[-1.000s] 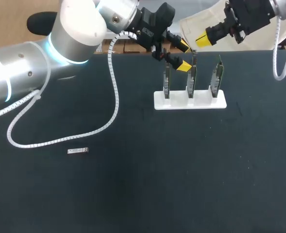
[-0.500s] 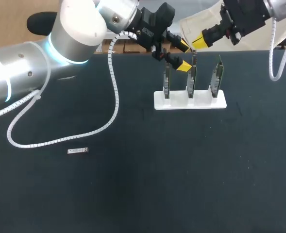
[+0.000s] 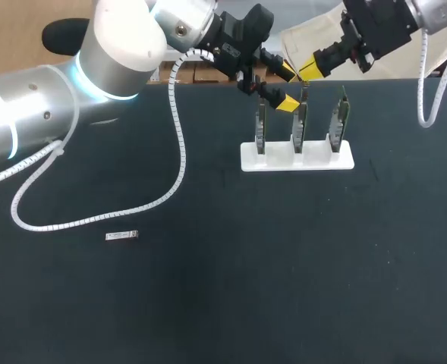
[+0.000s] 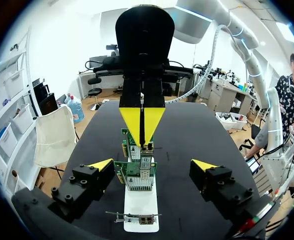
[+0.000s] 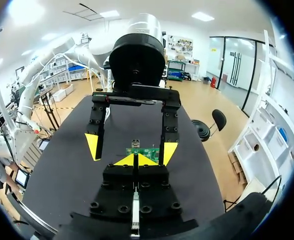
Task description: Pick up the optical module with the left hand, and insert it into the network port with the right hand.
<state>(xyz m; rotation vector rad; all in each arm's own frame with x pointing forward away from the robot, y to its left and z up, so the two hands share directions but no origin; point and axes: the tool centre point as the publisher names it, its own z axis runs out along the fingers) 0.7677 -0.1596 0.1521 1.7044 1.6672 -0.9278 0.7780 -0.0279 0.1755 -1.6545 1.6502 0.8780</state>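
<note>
The optical module [image 3: 122,236], a small silver bar, lies alone on the black table at the front left, far from both grippers. Three green network cards stand upright in a white holder [image 3: 297,157] at the back. My left gripper [image 3: 287,89] hovers open at the top of the middle card [image 3: 300,125], one finger on each side and nothing held. My right gripper [image 3: 308,72] is shut just above that card, with nothing seen between its tips. In the left wrist view, my left gripper [image 4: 152,165] straddles the cards [image 4: 137,176], with the right gripper [image 4: 142,131] pointing down at them.
A white spiral cable [image 3: 179,152] from my left arm droops onto the table between the module and the holder. The right wrist view shows my right gripper [image 5: 137,160] facing the left gripper [image 5: 131,149] over a card [image 5: 143,150].
My right gripper has shifted slightly left and down, closer to the middle card and the left gripper. The left arm and the module have not moved.
</note>
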